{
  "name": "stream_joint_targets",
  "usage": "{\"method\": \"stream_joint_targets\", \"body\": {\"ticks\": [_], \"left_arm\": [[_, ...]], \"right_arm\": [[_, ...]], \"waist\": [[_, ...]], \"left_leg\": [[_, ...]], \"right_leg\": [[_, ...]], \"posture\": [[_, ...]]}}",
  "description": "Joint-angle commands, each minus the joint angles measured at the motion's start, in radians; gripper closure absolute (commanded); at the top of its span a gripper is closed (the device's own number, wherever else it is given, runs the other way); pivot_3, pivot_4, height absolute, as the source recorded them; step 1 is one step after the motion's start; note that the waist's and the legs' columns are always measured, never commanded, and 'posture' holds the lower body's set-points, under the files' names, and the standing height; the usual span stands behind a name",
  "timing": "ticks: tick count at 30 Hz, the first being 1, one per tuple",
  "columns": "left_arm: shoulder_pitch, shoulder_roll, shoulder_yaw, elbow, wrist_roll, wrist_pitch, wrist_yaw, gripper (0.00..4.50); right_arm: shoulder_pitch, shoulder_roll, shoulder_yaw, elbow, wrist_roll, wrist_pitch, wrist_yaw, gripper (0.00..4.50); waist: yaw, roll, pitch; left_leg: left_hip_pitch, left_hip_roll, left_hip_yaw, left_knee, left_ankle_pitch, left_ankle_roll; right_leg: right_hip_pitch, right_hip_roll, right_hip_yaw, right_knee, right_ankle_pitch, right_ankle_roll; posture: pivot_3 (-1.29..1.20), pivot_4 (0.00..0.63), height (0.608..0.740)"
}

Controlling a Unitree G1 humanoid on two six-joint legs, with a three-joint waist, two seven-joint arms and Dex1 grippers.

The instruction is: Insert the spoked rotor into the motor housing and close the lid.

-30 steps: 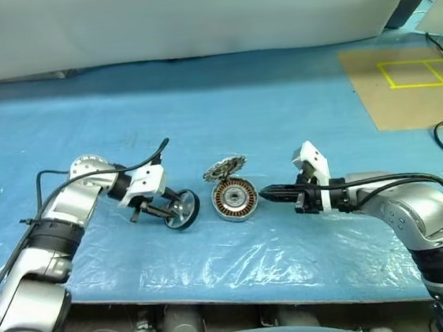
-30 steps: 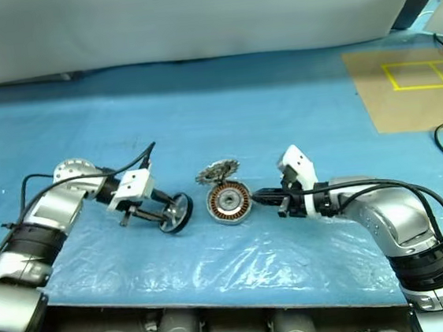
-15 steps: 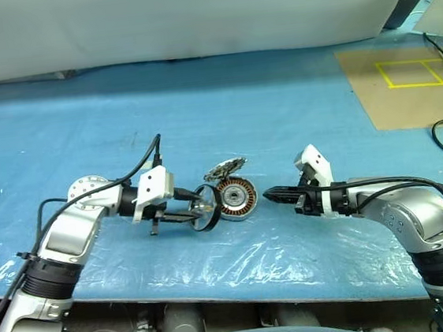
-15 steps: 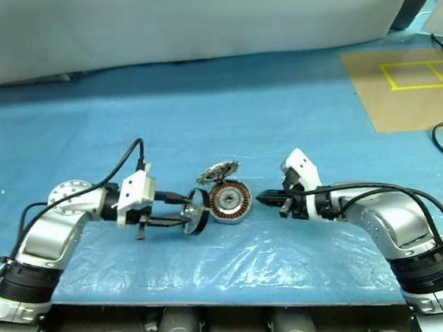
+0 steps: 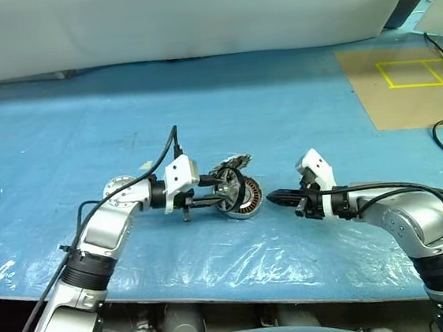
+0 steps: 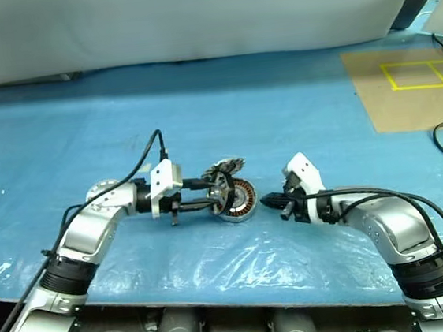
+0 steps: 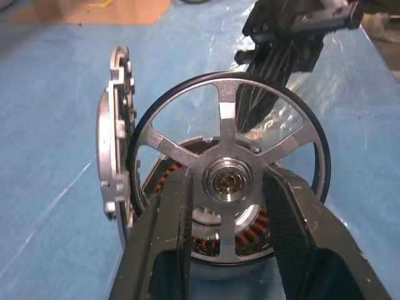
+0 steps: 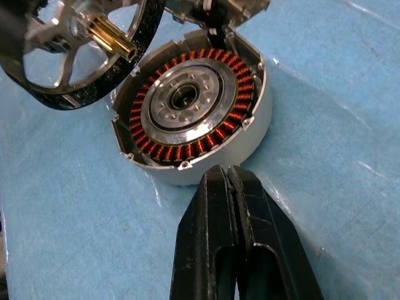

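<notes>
1. I keep the left gripper (image 5: 218, 198) clamped on the spoked rotor (image 7: 230, 181), one finger on each side of its hub, with the wheel standing on edge just above the motor housing (image 8: 194, 115)
2. To seat it well, I judge the wheel must tip flat, its brass shaft (image 8: 112, 37) lined up with the silver centre bore, then go straight down without scraping the copper windings
3. The lid (image 7: 115, 134) stands open, upright at the housing's far edge, close beside the rotor's rim; I avoid knocking it
4. The right gripper (image 8: 228, 181) is fully closed and empty, its tips held above the blue sheet (image 5: 295, 111) to the right of the housing, placed to brace it
</notes>
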Motion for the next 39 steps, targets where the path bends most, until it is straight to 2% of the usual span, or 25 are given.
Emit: {"method": "stream_joint_targets", "body": {"ticks": [1,13,22,33,39], "left_arm": [[-0.026,-0.015,0.001,0.002,-0.006,-0.027,0.012,3.19],[-0.041,-0.012,0.001,0.062,0.032,-0.069,0.041,3.19],[-0.022,-0.028,-0.026,0.035,0.038,-0.041,0.057,3.19],[-0.037,0.066,-0.04,0.04,0.028,-0.009,-0.049,3.19],[-0.044,0.025,-0.042,0.061,0.051,-0.027,0.007,3.19]], "right_arm": [[0.007,0.003,-0.005,-0.049,0.012,-0.003,-0.008,4.5],[-0.002,0.008,0.014,-0.029,0.001,-0.015,-0.013,4.5],[-0.005,0.011,0.025,-0.018,-0.013,-0.021,-0.021,4.5],[-0.014,0.014,0.04,0.011,-0.038,-0.041,-0.024,4.5],[-0.021,0.02,0.04,0.014,-0.044,-0.04,-0.027,4.5]], "waist": [[-0.001,0.0,0.0],[-0.001,0.0,0.0],[-0.001,0.0,0.0],[-0.003,0.0,0.0],[-0.001,0.0,0.0]], "left_leg": [[0.0,0.0,0.0,0.0,0.0,0.0],[0.0,0.0,0.0,0.0,0.0,0.0],[0.0,0.0,0.0,0.001,0.0,0.0],[0.001,0.0,0.0,0.0,0.0,0.0],[0.001,0.0,0.0,0.0,0.0,0.0]], "right_leg": [[0.0,0.0,0.0,0.0,0.0,0.0],[0.0,0.0,0.0,0.0,0.0,0.0],[0.0,0.0,0.0,0.001,0.0,0.0],[0.0,0.0,0.0,0.001,0.0,0.0],[0.0,0.0,0.0,0.001,0.0,0.0]], "posture": [[0.0,0.15,0.74],[0.0,0.15,0.74],[0.0,0.15,0.74],[0.0,0.15,0.74],[0.0,0.15,0.74]]}}
